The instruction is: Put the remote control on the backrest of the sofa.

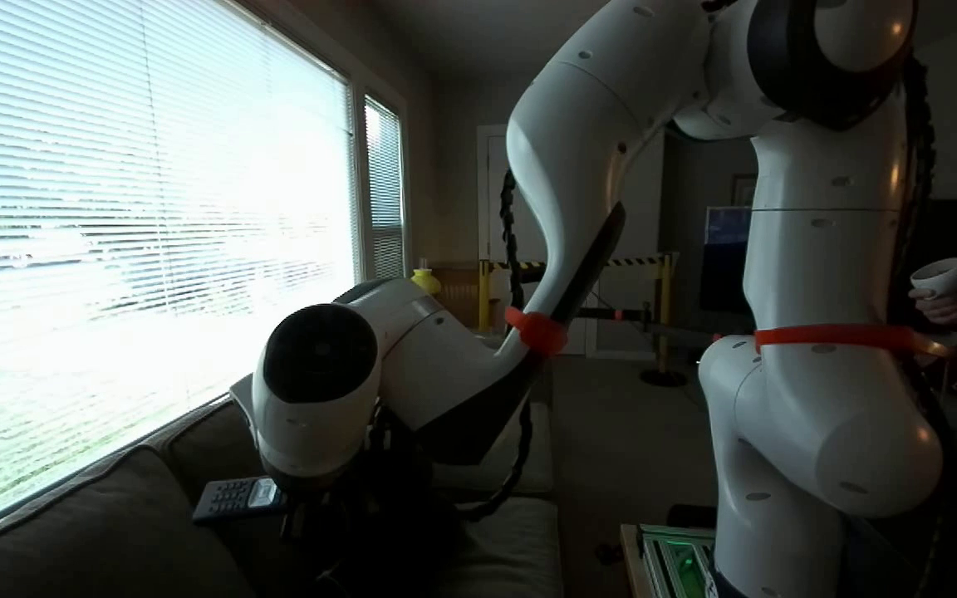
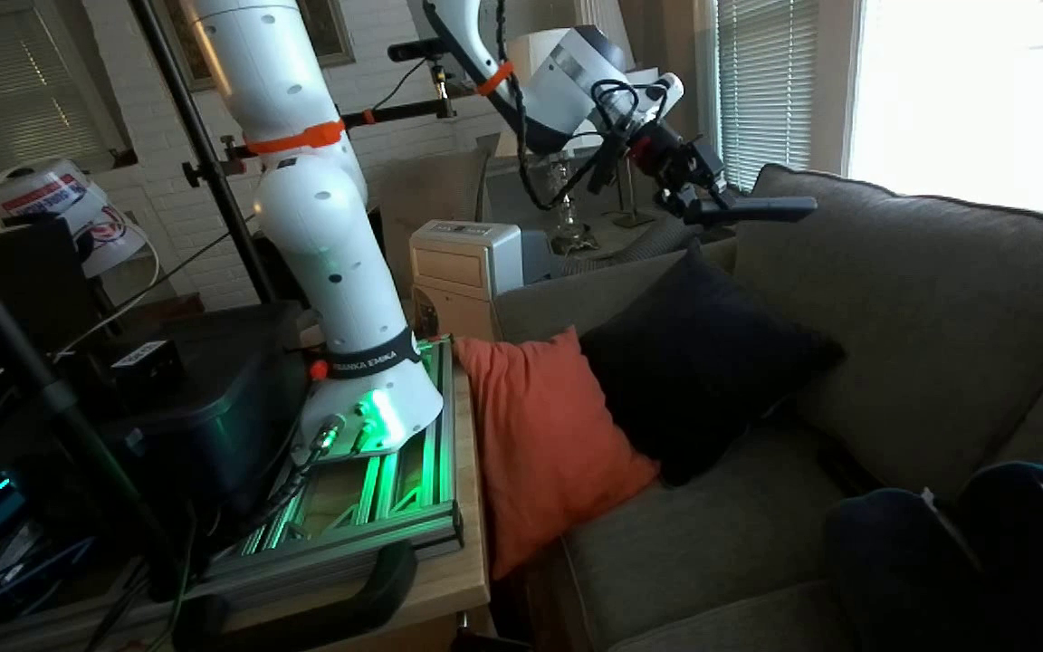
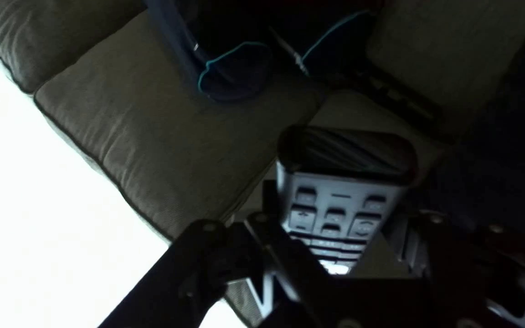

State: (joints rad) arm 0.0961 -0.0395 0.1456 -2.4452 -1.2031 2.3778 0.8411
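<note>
My gripper (image 2: 701, 202) clamps the remote control (image 2: 770, 209), one end projecting. This presumably eases placement on the backrest (image 2: 924, 281).

White arm (image 2: 336, 258), orange bands (image 2: 295, 138), black cable (image 1: 510, 223), dark fingers (image 3: 228, 241).

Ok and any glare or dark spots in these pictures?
In both exterior views, a window glares white; in an exterior view, the robot's base is tinted green; in the wrist view, the lower left is blown out white, the jaws look nearly black, the backrest is dim, and the remote control catches enough light to stand out.
</note>
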